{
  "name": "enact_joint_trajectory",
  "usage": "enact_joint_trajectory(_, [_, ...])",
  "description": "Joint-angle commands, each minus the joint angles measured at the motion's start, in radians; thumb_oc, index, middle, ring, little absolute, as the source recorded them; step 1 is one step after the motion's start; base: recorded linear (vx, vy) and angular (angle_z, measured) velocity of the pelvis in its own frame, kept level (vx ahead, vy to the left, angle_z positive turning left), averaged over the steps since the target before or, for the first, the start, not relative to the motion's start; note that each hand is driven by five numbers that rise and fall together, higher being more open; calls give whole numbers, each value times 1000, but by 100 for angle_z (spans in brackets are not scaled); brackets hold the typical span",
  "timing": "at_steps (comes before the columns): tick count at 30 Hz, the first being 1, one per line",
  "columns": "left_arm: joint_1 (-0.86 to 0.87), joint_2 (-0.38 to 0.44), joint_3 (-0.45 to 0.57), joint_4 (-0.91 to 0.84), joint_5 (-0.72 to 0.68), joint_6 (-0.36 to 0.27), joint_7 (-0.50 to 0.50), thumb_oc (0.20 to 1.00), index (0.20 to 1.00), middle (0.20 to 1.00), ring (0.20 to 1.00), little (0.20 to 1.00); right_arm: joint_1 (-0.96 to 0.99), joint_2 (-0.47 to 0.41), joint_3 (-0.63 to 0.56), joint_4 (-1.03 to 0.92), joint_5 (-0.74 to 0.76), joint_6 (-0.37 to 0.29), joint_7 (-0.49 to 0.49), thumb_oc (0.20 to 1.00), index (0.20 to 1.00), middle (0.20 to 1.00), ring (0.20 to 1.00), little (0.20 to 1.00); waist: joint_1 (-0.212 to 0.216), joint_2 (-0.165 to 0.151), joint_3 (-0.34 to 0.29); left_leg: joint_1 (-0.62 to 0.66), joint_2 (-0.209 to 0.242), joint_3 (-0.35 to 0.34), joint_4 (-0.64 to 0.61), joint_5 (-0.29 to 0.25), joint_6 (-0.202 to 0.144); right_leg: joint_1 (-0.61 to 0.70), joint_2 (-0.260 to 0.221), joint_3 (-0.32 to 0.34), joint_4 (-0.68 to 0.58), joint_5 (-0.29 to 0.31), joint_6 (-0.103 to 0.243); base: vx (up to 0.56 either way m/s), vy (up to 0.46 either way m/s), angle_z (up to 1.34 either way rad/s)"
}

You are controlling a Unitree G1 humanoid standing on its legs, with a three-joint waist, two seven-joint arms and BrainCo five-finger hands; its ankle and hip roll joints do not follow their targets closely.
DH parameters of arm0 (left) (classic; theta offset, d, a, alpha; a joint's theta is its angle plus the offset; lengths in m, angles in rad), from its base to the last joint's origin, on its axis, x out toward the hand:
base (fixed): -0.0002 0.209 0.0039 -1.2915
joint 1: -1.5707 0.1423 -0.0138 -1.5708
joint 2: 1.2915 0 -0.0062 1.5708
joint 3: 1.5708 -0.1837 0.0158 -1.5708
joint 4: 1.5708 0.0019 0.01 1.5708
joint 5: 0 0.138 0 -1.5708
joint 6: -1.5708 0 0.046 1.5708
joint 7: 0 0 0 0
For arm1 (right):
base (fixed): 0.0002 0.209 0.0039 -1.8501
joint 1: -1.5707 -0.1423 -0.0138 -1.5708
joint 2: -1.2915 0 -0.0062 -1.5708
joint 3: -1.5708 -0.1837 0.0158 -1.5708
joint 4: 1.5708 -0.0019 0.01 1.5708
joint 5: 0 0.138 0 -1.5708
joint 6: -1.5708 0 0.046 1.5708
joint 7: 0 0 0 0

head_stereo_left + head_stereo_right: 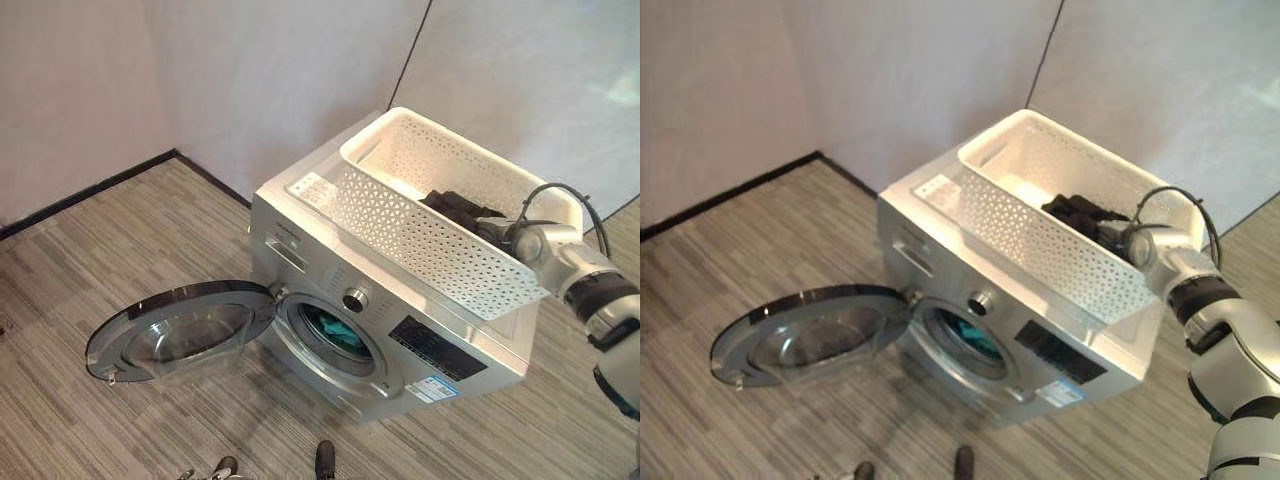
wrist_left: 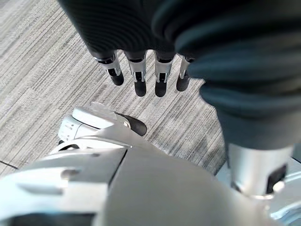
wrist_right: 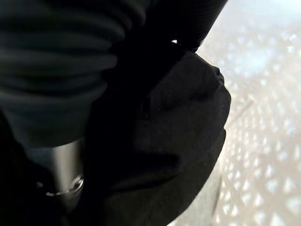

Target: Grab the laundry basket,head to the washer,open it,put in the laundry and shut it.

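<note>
A silver front-loading washer [image 1: 420, 345] stands on the floor with its round door [image 1: 180, 330] swung wide open to the left. Teal cloth [image 1: 338, 332] lies inside the drum. On the washer's top rests the white perforated laundry basket [image 1: 400, 225], with dark laundry [image 1: 452, 205] in it. My right hand [image 1: 492, 230] reaches over the basket's right rim into it and sits against the dark laundry [image 3: 188, 117]; the cloth hides how the hand stands. My left hand [image 2: 139, 75] hangs open and holds nothing, low over the floor.
Pale walls [image 1: 300, 70] meet in a corner just behind the washer, with a black baseboard [image 1: 90, 195] along the left wall. The open door juts out low over the striped grey floor [image 1: 120, 250] in front and to the left of the washer.
</note>
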Motion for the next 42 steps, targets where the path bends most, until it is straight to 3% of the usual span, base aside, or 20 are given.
enact_joint_trajectory(1, [-88,3,-25,-8,18,-16,-7,1000,1000,1000,1000,1000,47,22,80,-55,-15,-11,64,1000,1000,1000,1000,1000,35,-33,106,19,-14,36,24,-49,65,-12,-99,-39,50,-67,79,-6,-31,8])
enact_joint_trajectory(4, [-93,3,-29,-14,17,-19,-4,1000,1000,1000,1000,1000,83,18,57,-46,6,-4,63,1000,1000,1000,1000,1000,31,-28,109,15,-13,32,23,-46,64,-16,-98,-41,49,-68,78,4,-17,9])
enact_joint_trajectory(5, [-94,5,-30,-16,14,-20,-3,1000,1000,1000,1000,1000,84,21,42,-38,15,6,59,200,200,200,200,200,29,-25,108,16,-12,32,20,-45,64,-17,-97,-39,49,-68,77,12,-5,9])
enact_joint_trajectory(7, [-97,6,-31,-14,9,-18,1,1000,1000,1000,1000,1000,82,31,19,-10,24,18,43,200,200,200,200,200,27,-23,107,17,-12,33,18,-43,63,-18,-97,-39,50,-69,77,6,-1,3])
enact_joint_trajectory(9, [-108,2,-38,-4,0,-16,16,1000,1000,1000,1000,1000,59,73,-79,135,63,44,-58,200,200,200,200,200,19,-16,102,20,-13,36,12,-41,66,-18,-96,-32,49,-69,75,0,0,0])
enact_joint_trajectory(13, [-114,-2,-38,9,-5,-12,24,1000,1000,1000,1000,1000,19,104,-148,211,82,58,-128,200,200,200,200,200,10,-12,92,27,-13,42,9,-43,68,-14,-94,-24,49,-70,74,0,0,0])
enact_joint_trajectory(17, [-124,-16,-52,5,-1,-18,45,1000,1000,1000,1000,1000,-51,71,-271,261,161,52,-285,200,200,200,200,200,-4,-2,71,46,-17,41,8,-52,72,-1,-97,-18,47,-72,76,17,10,-1])
enact_joint_trajectory(22, [-137,-10,-85,-42,16,-33,61,1000,1000,1000,1000,1000,-95,9,-330,254,203,40,-378,200,200,200,200,200,-4,8,61,57,-22,36,10,-61,75,12,-103,-21,49,-76,79,3,10,1])
enact_joint_trajectory(28, [-141,23,-132,-211,26,-77,93,1000,1000,1000,1000,1000,-207,-142,-424,71,277,15,-546,200,200,200,200,200,-9,23,34,74,-41,33,24,-84,86,29,-120,-21,61,-78,90,2,40,1])
enact_joint_trajectory(34, [-126,73,-136,-380,53,-95,95,1000,1000,1000,1000,1000,-215,-253,-533,-105,295,6,-632,200,200,200,200,200,-18,31,17,73,-71,29,47,-96,99,30,-147,-20,78,-71,99,-25,62,1])
enact_joint_trajectory(42, [-108,80,-116,-447,61,-89,83,1000,1000,1000,1000,1000,-161,-305,-670,-286,309,-9,-699,200,200,200,200,200,-36,33,9,82,-100,35,79,-123,121,32,-167,-7,103,-64,110,-22,71,-3])
